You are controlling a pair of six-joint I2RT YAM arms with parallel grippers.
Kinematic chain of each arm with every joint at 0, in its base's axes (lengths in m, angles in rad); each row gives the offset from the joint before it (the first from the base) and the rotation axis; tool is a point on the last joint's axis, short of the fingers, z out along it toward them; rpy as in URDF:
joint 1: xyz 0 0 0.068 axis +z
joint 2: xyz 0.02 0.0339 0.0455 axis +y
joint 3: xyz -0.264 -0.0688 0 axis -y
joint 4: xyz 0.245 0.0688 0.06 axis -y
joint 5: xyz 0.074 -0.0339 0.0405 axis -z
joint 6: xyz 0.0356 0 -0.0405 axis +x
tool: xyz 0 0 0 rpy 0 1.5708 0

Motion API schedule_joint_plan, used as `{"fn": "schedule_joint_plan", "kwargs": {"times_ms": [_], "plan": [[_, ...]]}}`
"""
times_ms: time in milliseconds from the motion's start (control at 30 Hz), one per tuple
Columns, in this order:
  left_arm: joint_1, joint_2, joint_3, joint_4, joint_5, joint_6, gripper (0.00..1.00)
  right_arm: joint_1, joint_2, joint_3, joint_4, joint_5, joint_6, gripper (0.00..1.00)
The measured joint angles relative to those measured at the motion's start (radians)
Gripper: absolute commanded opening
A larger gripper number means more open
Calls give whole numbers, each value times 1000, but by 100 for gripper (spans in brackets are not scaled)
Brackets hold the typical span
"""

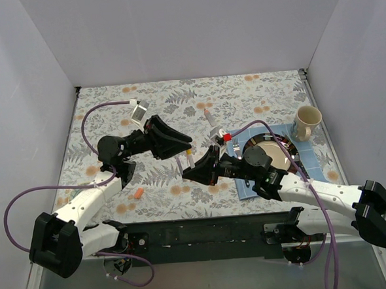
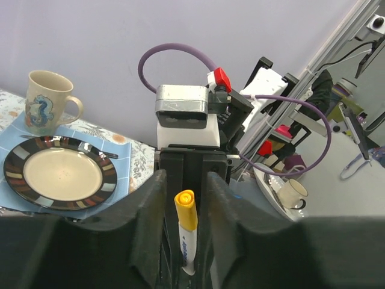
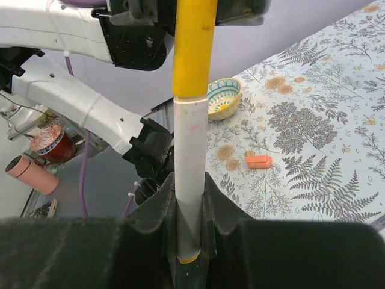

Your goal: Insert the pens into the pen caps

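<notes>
My right gripper [image 3: 190,194] has its jaws pinched on the white pen [image 3: 191,156] low on the barrel. The pen's long axis runs straight out from there into my left gripper [image 2: 185,178], yellow cap [image 2: 186,208] end first. Left jaws are slightly spread, one either side of that cap with a sliver of gap each side, so I judge a squeeze comes next, then a push along the barrel.

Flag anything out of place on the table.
Nothing spilled or broken. An orange cap lies loose on its side on the tablecloth, front left, away from every pen. One pen lies alone farther back, near the placemat.
</notes>
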Motion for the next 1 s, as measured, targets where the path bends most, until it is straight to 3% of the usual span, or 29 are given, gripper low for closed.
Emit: {"fn": "schedule_joint_plan", "kwargs": {"times_ms": [100,400,667,1000], "plan": [[-2,0,-13,2,4,0,0,0,0,0,-1,0,0,1],[-12,-9,-117,111,-38,-42,0,5,2,8,-81,3,-19,1],[-53,-5,-263,343,-238,-145,0,5,2,55,-176,6,-124,1],[-114,23,-326,382,-484,-113,0,-75,63,143,-286,-65,-155,1]]}}
